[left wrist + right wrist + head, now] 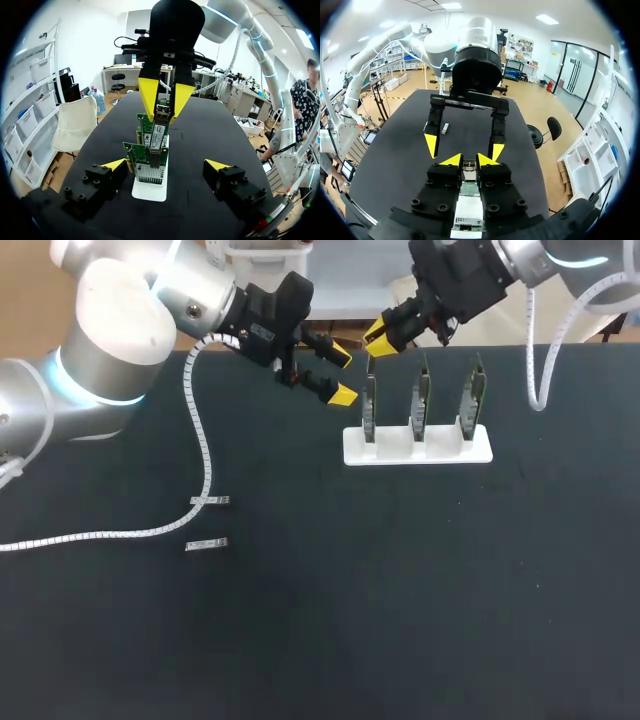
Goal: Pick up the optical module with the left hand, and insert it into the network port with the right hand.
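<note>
My right gripper is shut on a small silver optical module, held just above the leftmost network card on the white stand. The right wrist view shows the module pinched between that gripper's yellow tips, with the card below. My left gripper hangs wide open beside the same card, facing the right gripper, with nothing between its fingers. Two more modules, one and another, lie on the black table at the left.
Two further green cards, one and one, stand upright in the stand to the right of the first. A white cable carrier from my left arm trails across the table's left part.
</note>
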